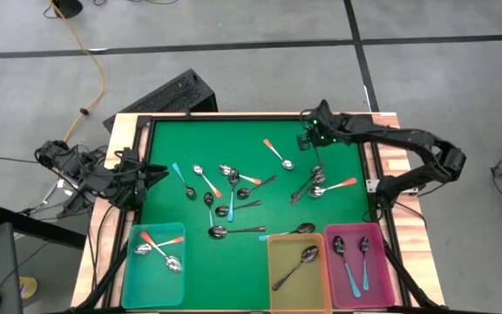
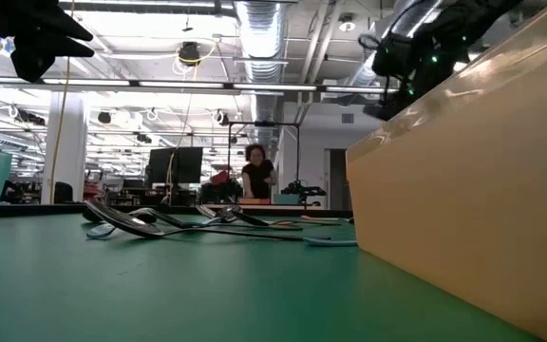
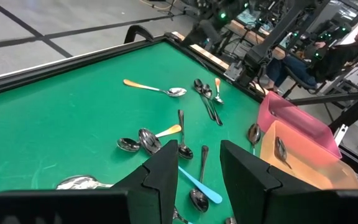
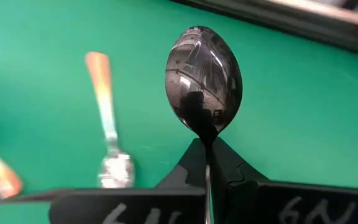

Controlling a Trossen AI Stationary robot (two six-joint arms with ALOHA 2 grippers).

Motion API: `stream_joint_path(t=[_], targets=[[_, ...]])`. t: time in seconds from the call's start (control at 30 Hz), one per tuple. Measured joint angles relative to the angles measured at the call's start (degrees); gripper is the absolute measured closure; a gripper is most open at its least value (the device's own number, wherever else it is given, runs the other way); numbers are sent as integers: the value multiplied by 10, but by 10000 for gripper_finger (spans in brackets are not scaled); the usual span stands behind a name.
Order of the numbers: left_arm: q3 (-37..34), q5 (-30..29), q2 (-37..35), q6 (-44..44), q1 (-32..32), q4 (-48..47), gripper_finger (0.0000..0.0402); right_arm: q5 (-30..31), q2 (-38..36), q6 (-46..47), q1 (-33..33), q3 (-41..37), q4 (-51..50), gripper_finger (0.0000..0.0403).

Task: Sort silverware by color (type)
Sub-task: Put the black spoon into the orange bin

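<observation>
Dark, mirror-bright metal fills the right wrist view: a spoon [image 4: 204, 81] is pinched at its neck between the closed fingers of the right gripper [image 4: 207, 163], bowl to the far side and handle toward the near side, so its long axis runs crosswise to the fingers. From above, that gripper [image 1: 315, 139] hangs over the far right part of the green mat [image 1: 181, 139], with the yellow bin [image 1: 279, 266] and pink bin [image 1: 389, 270] well off along the near edge. By my reckoning the carry has to run from far to near, handle leading. Most of the other spoons [image 1: 225, 196] lie scattered mid-mat. Over at the left edge the left gripper [image 1: 146, 172] waits, fingers partly apart and empty, with the teal bin [image 1: 138, 292] on its near side.
</observation>
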Motion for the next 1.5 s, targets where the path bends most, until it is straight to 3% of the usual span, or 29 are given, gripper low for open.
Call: stream_joint_path(t=[0.17,0.5,0.83,0.97,1.27,1.5], targets=[[0,-9,0,0,0,0,297,-41,0,-43,20,35,36,396],[0,-25,0,-17,0,0,297,-44,0,-63,93,72,102,396],[0,-19,0,-35,0,0,297,-44,2,-74,124,129,130,396],[0,-13,0,-34,0,0,297,-43,40,-72,146,168,111,396],[1,5,0,-35,0,-1,297,-37,175,-69,277,311,13,396],[1,19,0,-16,0,0,297,50,196,52,419,368,-101,396]])
